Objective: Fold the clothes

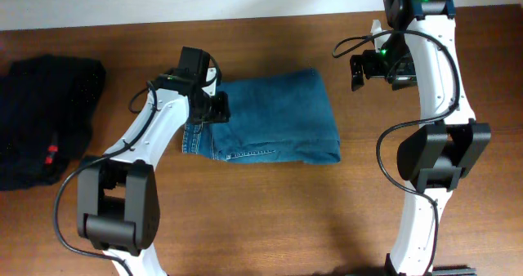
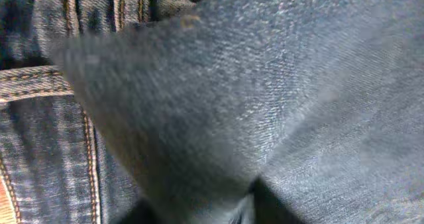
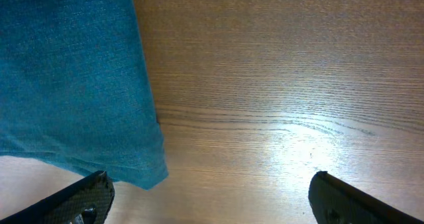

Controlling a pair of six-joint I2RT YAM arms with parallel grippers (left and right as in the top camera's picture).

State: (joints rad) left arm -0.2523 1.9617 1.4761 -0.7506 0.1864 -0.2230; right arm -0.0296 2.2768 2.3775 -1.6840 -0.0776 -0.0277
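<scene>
The jeans point(image 1: 278, 117) are lying folded into a compact block in the upper middle of the overhead frame, on the worktop point(image 1: 270, 219), well apart from the black garment point(image 1: 41, 121) at the far left. The left jaws are sitting at the block's left edge, by the stitched seams. Denim is filling that wrist view so completely that I cannot tell whether they are gripping cloth or standing released. The right jaws are hanging spread wide over bare wood just beside the right edge, grasping nothing. I am thinking the danger is a shallow pinch: catching only the top layer could peel the fold open, and with nothing pinning the right side the whole block could drag sideways.
</scene>
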